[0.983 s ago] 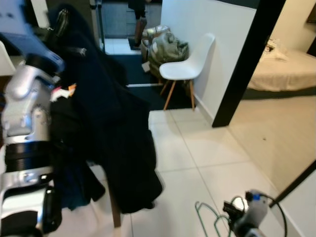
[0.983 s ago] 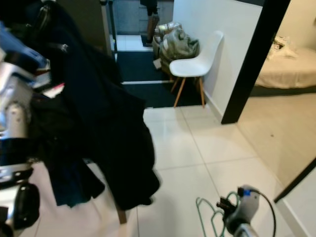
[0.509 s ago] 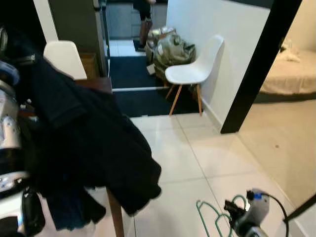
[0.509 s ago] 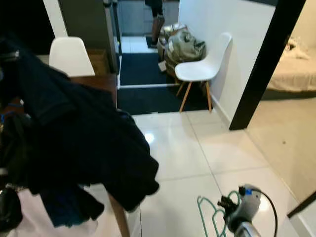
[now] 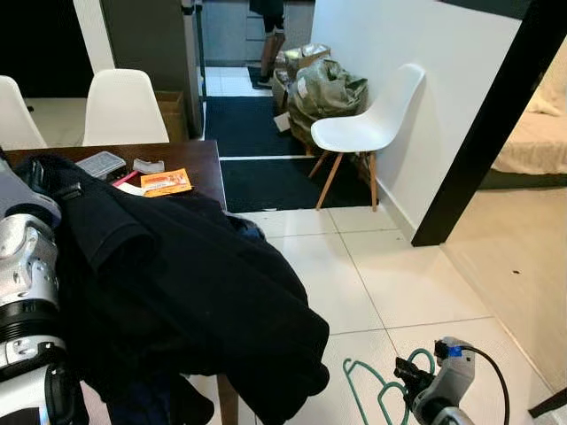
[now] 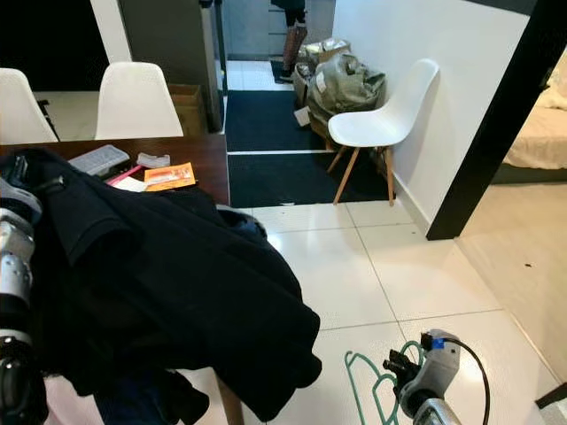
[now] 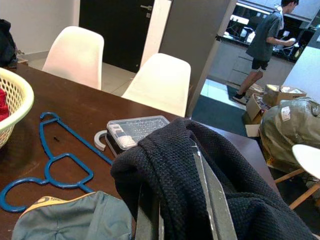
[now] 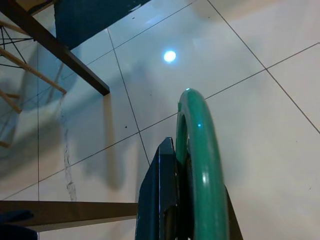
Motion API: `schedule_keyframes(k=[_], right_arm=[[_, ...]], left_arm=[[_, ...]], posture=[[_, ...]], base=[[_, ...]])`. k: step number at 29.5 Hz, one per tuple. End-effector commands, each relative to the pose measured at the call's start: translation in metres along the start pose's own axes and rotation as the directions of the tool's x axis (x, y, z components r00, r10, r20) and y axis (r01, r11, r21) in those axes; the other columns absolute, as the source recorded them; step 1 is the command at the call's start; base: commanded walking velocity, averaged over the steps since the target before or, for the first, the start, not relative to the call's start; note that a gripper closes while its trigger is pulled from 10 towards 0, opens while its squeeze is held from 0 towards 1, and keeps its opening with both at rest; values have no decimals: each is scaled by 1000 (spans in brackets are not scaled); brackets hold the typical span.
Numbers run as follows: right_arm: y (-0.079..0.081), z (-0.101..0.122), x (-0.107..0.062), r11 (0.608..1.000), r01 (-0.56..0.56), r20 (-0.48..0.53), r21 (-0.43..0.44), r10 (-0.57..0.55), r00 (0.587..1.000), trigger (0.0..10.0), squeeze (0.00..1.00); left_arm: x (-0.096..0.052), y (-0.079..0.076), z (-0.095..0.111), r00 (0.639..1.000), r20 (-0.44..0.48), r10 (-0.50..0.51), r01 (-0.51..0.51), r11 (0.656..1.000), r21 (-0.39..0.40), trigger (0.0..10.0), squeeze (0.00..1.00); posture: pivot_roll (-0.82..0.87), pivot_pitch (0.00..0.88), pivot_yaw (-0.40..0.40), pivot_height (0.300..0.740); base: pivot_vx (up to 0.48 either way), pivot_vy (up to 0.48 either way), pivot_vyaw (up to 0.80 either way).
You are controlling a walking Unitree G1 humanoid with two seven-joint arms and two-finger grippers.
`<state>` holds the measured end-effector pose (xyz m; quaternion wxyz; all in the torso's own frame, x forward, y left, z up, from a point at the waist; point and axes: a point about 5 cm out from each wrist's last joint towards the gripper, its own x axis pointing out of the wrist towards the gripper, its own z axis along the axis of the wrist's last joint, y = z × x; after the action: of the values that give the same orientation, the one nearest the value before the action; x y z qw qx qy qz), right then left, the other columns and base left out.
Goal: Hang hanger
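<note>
Right, my right gripper [image 8: 182, 210] is pinched on the green hanger [image 5: 376, 390], carried low over the floor tiles [image 5: 354, 283]. My left gripper [image 7: 182, 210] is closed on the black coat [image 5: 177, 292] slumped over the table [image 5: 190, 159]. I see no rail, so I'd keep the hook upright and hunt for one before moving.

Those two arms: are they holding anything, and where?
The right tool clamps a green hanger at its hook; the left tool grips a black garment by its fabric.
</note>
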<state>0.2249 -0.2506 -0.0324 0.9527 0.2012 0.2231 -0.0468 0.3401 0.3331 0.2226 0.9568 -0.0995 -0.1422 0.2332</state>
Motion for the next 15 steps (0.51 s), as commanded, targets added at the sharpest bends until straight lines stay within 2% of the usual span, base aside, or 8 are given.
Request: schedule_keyframes(k=[1,5,9,11,12,14,15], right_arm=[[-4,-2,-3,1000,18,0,13,-18,1000,10000,0],[-5,-2,-3,1000,19,2,16,-19,1000,10000,0],[-5,-2,-3,1000,19,3,17,-19,1000,10000,0],[-5,-2,-3,1000,19,4,18,-19,1000,10000,0],[-5,-2,-3,1000,19,4,18,-19,1000,10000,0],[-4,-2,-3,1000,19,5,20,-19,1000,10000,0],[-4,-2,-3,1000,19,5,20,-19,1000,10000,0]], left_arm=[[-6,3,-21,997,-69,20,-19,1000,25,10000,0],[-10,13,-35,991,-111,69,-63,997,51,10000,0],[-10,15,-37,991,-113,70,-63,996,63,10000,0],[-10,15,-35,993,-96,64,-51,990,131,10000,0],[-10,15,-35,993,-96,64,-51,990,131,10000,0],[-8,19,-28,996,-58,73,-61,979,194,10000,0],[-8,19,-28,996,-58,73,-61,979,194,10000,0]], posture=[[-16,0,-39,740],[-21,0,-37,740],[-22,0,-33,740],[-23,0,-32,740],[-23,0,-32,740],[-26,0,-29,740],[-26,0,-29,740]], base=[[0,0,0],[0,0,0],[0,0,0],[0,0,0],[0,0,0],[0,0,0],[0,0,0]])
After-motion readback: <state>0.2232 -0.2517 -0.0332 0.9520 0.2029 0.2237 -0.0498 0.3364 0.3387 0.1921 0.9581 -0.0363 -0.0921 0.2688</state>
